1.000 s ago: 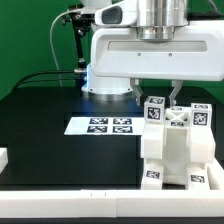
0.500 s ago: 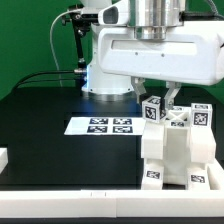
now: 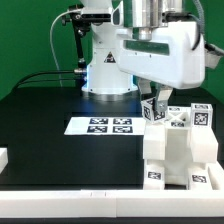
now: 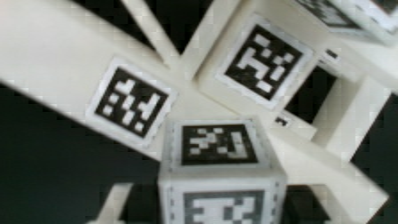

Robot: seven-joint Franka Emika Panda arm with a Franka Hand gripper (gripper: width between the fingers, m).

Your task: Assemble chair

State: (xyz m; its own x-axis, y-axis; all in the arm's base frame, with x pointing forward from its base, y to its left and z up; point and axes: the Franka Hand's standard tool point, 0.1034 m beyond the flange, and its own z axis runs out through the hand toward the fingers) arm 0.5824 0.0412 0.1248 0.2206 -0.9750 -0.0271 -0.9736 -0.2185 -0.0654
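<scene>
The partly built chair [image 3: 180,150] stands at the exterior view's right, a chunky white block of slabs with black-and-white tags. My gripper [image 3: 157,103] hangs over its top left corner, shut on a short white tagged peg [image 3: 153,111] that stands upright against the chair's top. In the wrist view the peg [image 4: 217,165] sits between my two fingers [image 4: 118,200], with the gripper [image 4: 217,208] closed on its sides. Behind the peg lie tagged chair slabs [image 4: 267,60], tilted across the picture.
The marker board [image 3: 100,126] lies flat on the black table to the left of the chair. A low white border rail [image 3: 60,205] runs along the front edge, and a small white piece [image 3: 3,158] shows at the far left. The arm's base [image 3: 108,80] stands behind.
The hand has turned about its upright axis, its white housing swinging round above the chair. The peg stays between the fingers at the same spot on the chair's top.
</scene>
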